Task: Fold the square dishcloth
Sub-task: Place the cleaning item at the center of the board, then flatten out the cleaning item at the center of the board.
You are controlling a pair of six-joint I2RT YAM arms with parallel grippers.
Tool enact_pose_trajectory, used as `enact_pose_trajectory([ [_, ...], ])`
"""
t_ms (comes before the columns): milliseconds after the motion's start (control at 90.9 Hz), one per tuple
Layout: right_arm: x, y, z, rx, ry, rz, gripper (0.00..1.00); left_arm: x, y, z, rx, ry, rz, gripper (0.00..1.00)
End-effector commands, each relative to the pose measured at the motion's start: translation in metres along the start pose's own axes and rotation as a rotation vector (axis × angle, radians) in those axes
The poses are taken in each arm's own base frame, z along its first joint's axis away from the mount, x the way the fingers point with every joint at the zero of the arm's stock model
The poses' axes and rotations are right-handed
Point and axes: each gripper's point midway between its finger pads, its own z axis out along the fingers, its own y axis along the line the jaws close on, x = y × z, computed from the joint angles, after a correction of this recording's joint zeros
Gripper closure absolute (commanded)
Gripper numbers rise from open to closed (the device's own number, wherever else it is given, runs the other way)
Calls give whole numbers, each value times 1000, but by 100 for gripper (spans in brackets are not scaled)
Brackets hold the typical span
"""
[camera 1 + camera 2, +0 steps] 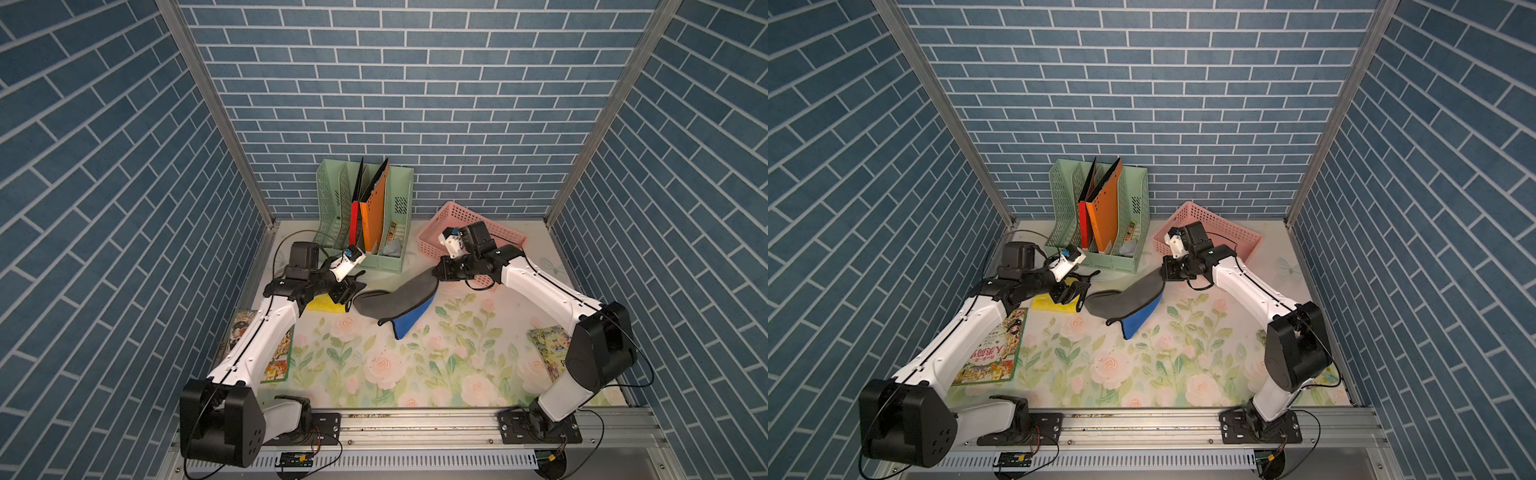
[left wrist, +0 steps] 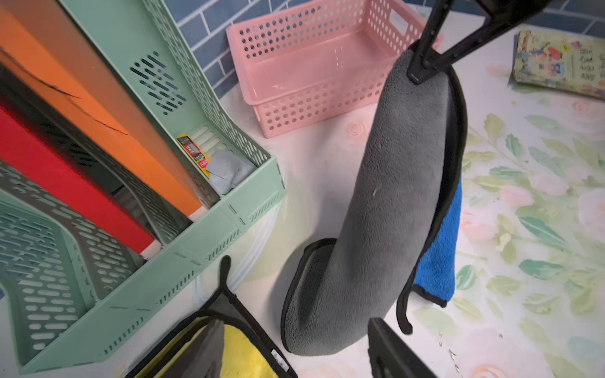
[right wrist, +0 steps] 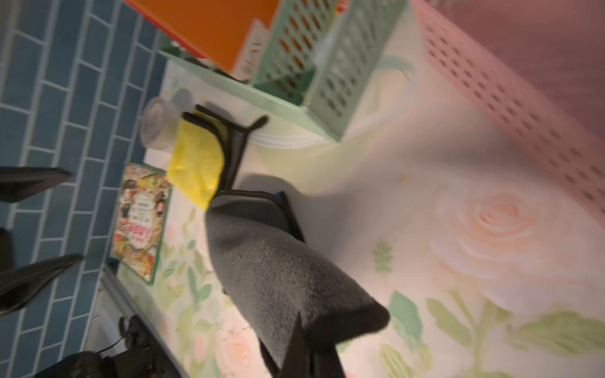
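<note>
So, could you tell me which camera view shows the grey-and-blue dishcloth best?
The left wrist view: the dishcloth hangs sharp and close from the right claw, grey face and blue underside both showing. Both top views show it whole but small; the right wrist view is blurred and shows mostly grey.

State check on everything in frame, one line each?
grey dishcloth: one corner lifted, rest sagging onto the table, blue side partly showing.
right claw: shut on the grey dishcloth's corner.
left claw: open, above the yellow dishcloth.
yellow dishcloth: lying on the table.
pink basket: empty.
green file rack: holds upright folders.
book: closed, flat.
</note>
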Motion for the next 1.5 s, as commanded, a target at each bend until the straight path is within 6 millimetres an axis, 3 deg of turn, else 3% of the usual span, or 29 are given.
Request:
enact_pose_trajectory([
  [0, -10, -33, 4, 145, -69, -69, 100, 40, -36, 31, 79, 163, 96, 28],
  [66, -14, -47, 11, 190, -78, -65, 100, 51, -54, 42, 131, 209, 144, 29],
  [99, -15, -51, 14, 205, -74, -70, 88, 54, -59, 46, 144, 222, 159, 30],
  [143, -17, -58, 20, 242, -57, -76, 58, 60, -62, 53, 151, 243, 172, 31],
  [209, -20, -68, 19, 308, -44, -93, 37, 65, -60, 60, 145, 265, 186, 33],
  [297, -30, -67, -3, 377, -98, -131, 28, 70, -54, 66, 125, 290, 208, 34],
  [407, -34, -34, -38, 397, -190, -238, 26, 69, -40, 72, 83, 299, 223, 38],
  [506, -4, 19, -34, 222, -178, -412, 28, 60, -29, 66, 91, 266, 196, 38],
  [627, 59, 71, -11, -65, -100, -637, 29, 56, -13, 59, 66, 244, 165, 39],
  [715, 88, 92, 2, -157, -67, -772, 30, 62, -2, 52, 50, 254, 131, 39],
  [814, 104, 109, 23, -192, -31, -862, 32, 69, 10, 40, 47, 251, 70, 39],
  [935, 102, 116, 53, -141, -6, -902, 37, 77, 27, 20, 24, 227, 1, 40],
  [1144, 89, 116, 95, -27, -5, -897, 48, 96, 26, 2, 21, 263, -23, 39],
  [1265, 72, 115, 99, 30, -58, -874, 66, 103, 20, -1, 24, 278, -11, 39],
  [1397, 61, 119, 88, 44, -93, -859, 98, 105, 15, -2, 32, 278, -8, 39],
  [1485, 53, 119, 74, 74, -122, -843, 100, 102, 11, -1, 53, 257, -6, 39],
])
